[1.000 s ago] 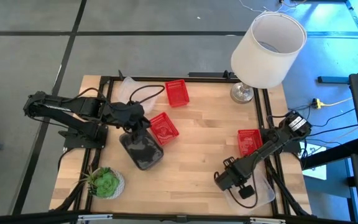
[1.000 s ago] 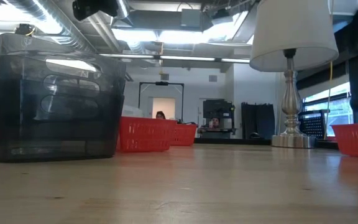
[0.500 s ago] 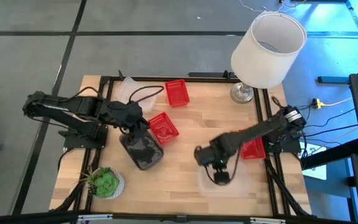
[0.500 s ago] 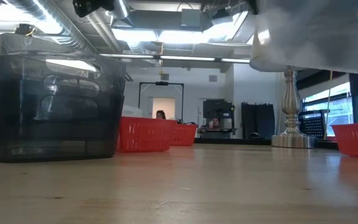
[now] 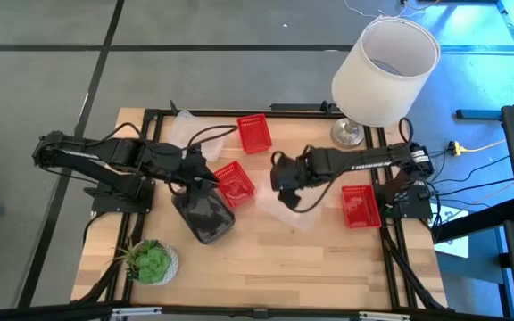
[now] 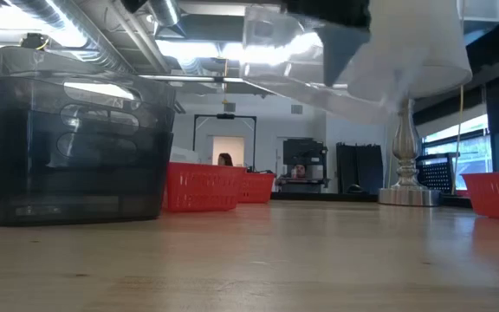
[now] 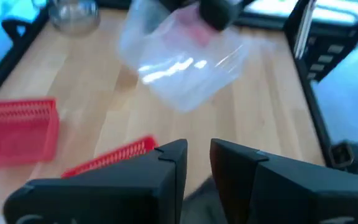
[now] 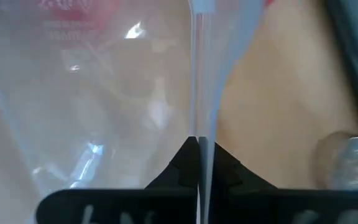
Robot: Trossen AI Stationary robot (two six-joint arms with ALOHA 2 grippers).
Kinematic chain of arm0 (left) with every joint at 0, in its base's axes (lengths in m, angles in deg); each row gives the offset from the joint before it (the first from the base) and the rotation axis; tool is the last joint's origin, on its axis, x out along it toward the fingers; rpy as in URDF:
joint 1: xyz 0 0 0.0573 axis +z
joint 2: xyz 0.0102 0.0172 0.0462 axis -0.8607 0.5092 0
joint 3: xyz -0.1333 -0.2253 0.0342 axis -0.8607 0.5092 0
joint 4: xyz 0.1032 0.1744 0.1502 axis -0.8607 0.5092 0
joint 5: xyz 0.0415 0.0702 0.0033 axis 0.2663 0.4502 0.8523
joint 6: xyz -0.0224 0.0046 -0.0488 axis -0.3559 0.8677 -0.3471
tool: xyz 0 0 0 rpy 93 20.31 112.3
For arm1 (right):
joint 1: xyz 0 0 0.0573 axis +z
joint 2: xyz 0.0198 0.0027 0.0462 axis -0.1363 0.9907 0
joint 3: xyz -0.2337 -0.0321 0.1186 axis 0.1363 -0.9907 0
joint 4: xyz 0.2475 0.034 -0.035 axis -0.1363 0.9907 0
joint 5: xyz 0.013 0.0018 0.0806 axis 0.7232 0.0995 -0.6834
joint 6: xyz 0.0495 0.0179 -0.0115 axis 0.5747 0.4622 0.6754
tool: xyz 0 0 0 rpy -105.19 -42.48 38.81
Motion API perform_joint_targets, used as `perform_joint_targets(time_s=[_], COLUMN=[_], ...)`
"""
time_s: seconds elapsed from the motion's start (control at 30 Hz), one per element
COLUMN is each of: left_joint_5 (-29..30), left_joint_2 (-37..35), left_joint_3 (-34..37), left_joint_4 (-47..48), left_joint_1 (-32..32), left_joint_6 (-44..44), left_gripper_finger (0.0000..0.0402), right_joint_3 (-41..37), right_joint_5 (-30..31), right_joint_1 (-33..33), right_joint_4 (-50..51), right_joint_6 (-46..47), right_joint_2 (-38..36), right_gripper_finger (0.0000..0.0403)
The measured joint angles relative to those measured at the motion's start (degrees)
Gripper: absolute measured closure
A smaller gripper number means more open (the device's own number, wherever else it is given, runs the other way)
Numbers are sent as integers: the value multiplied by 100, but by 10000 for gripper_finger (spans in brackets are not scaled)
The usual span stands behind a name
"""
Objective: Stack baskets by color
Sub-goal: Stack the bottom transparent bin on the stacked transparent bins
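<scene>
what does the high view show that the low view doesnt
Only the high view: the green potted plant, the left gripper above the dark grey plastic basket, and the right gripper pinching the clear translucent basket's wall.

Only the low view: the room behind, and the clear basket raised off the wooden table.

Both: red perforated baskets, grey basket, white lampshade.

Clear basket (image 5: 286, 203) tilted aloft; red baskets (image 5: 234, 182), grey basket (image 5: 203, 217) on table
</scene>
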Motion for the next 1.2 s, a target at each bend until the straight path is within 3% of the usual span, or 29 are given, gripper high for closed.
perform_joint_targets(time_s=[0.1, 0.27, 0.5, 0.73, 0.93, 1.07, 1.2], left_joint_5=[-37, -86, 750, 971, 1370, 1935, 2124], left_joint_2=[38, 75, 203, 723, 1412, 1762, 1975], left_joint_3=[-2, 1, -2, -2, -2, -2, -2], left_joint_4=[-412, -1009, -1237, -1521, -2364, -2899, -2979], left_joint_1=[-30, -327, -461, -463, -459, -438, -280], left_joint_6=[428, 2465, 3552, 5565, 7118, 7678, 7785], left_gripper_finger=[340, 340, 340, 340, 340, 340, 340], right_joint_3=[116, 317, 499, 615, 619, 619, 619], right_joint_5=[414, 563, 794, 802, 800, 800, 794], right_joint_1=[-193, -530, -917, -1170, -1269, -1273, -1273], right_joint_4=[-1, -10, -25, -26, -30, -31, -31], right_joint_6=[95, -137, -337, -495, -626, -644, -665], right_joint_2=[0, 0, 0, 0, 0, 0, 0], right_gripper_finger=[403, 403, 403, 403, 403, 403, 403])
